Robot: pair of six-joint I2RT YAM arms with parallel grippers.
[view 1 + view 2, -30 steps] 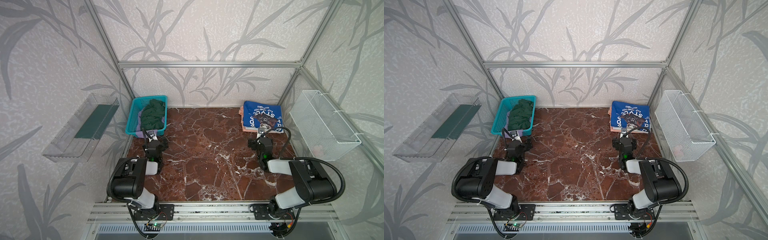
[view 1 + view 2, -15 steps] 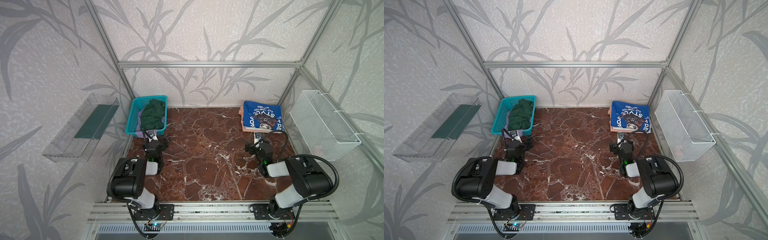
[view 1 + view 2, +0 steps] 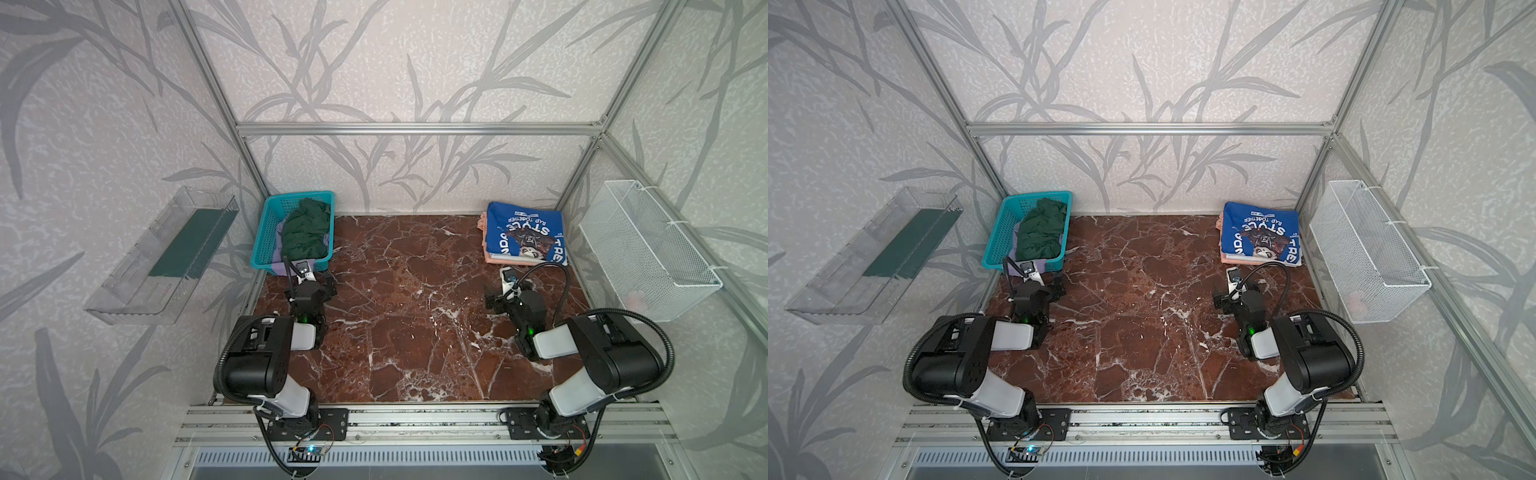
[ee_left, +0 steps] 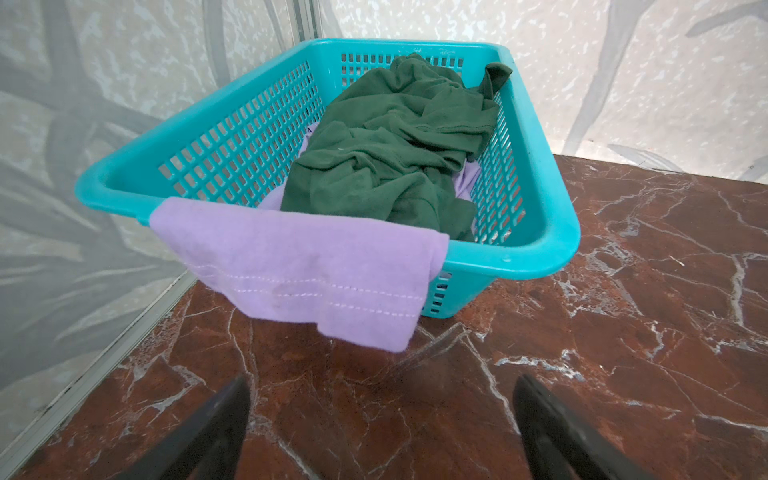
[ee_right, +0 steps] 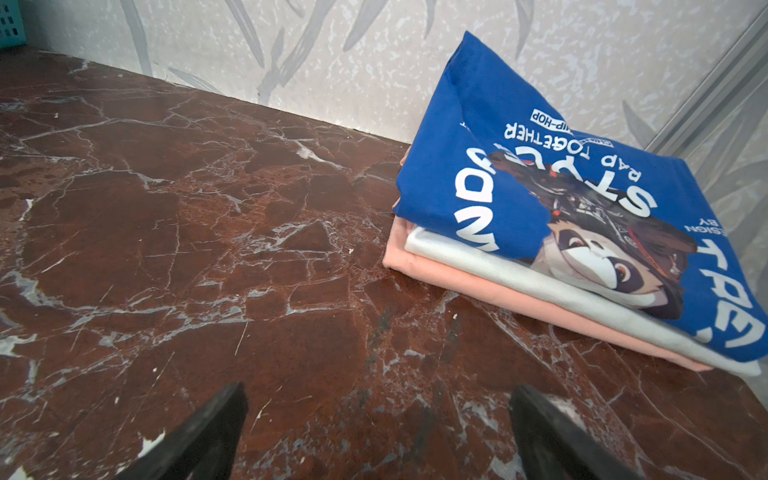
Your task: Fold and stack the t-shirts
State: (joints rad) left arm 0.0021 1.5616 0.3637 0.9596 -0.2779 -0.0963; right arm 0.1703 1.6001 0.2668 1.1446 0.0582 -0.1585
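The left gripper hovers low over the marble tabletop, jaws spread wide with nothing between them. Just ahead at its twelve o'clock sits the teal basket. A lavender t-shirt spills over the basket's near rim, its stitched hem hanging toward the marble. To my eye that loose flap is the easiest thing to pinch, which may be why the arm faces it. A dark green t-shirt lies crumpled on top inside the basket, one end sticking up by the right rim near the far corner.

The right gripper is likewise released and empty, low over bare marble. At about its one o'clock, near but not touching, is the folded pile. The blue "STYLE" t-shirt is on top, a white t-shirt is under it, and a peach t-shirt is at the bottom, their edges roughly in line.

In both top views the basket is at the table's ten o'clock and the pile at its two o'clock, well apart. I'd guess the open middle is kept free for folding. By my reckoning three shirts are done and two wait in the basket, so the next job is drawing one out.
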